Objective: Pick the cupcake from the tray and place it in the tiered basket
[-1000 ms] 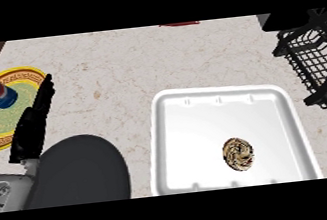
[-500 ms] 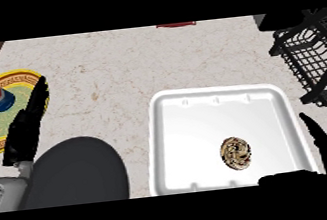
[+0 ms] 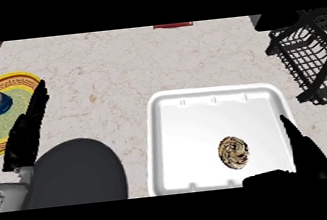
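The cupcake (image 3: 235, 153) was found lying in the tray (image 3: 194, 124). The right robot hand (image 3: 307, 156) was held spread just beside it; the left robot hand (image 3: 25, 135) was seen straight-fingered, well apart.

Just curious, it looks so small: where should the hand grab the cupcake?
Probably by its round sides, from above and the right: the cupcake sits top-up in the tray, clear of the walls, with the open right hand just right of it.

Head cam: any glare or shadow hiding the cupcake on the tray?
Head view: lighting even, no glare on the tray; cupcake fully visible, no dark shadow across it; the black right robot hand overlaps the tray's right rim, not the cupcake.
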Available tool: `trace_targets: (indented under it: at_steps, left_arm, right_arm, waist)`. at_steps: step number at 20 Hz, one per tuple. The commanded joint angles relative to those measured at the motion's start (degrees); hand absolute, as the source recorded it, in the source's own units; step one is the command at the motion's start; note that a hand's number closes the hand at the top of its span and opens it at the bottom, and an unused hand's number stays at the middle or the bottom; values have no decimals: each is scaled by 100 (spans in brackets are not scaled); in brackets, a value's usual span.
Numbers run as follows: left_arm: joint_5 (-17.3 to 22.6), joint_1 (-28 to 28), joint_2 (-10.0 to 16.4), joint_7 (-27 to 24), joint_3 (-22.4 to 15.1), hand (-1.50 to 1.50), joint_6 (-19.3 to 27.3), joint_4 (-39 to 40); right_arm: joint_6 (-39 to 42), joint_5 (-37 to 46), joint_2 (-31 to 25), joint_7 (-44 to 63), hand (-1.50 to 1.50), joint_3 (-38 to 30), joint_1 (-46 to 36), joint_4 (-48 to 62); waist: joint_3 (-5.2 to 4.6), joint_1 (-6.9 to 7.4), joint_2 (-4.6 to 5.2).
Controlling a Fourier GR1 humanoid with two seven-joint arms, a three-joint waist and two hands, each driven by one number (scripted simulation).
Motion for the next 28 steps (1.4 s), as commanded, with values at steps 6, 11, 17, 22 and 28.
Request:
trace_targets:
  at_steps: [6,11,17,22,28]
  left_arm:
    - [42,-118,1,-408,258,0,-165,561]
    - [-93,-162,-173,-29,96,0,-11,281]
    - [-53,-91,-157,-134,214,0,-124,315]
    - [-93,24,-183,-222,244,0,-177,305]
    - [-86,-340,-166,45,387,0,-295,301]
  right_arm:
    - [875,919,911,1358,-150,35,-374,278]
    - [1104,1340,1595,1358,-150,46,-215,415]
    - [1107,1729,2217,1357,-150,-244,-450,961]
    - [1411,1912,2387,1275,-150,-327,-316,892]
    - [1487,1628,2398,1011,-150,-562,-567,1201]
  waist:
    - [-3,-80,16]
    - [5,-102,-7]
    - [18,-58,-4]
    - [20,-67,-7]
    - [25,-86,1]
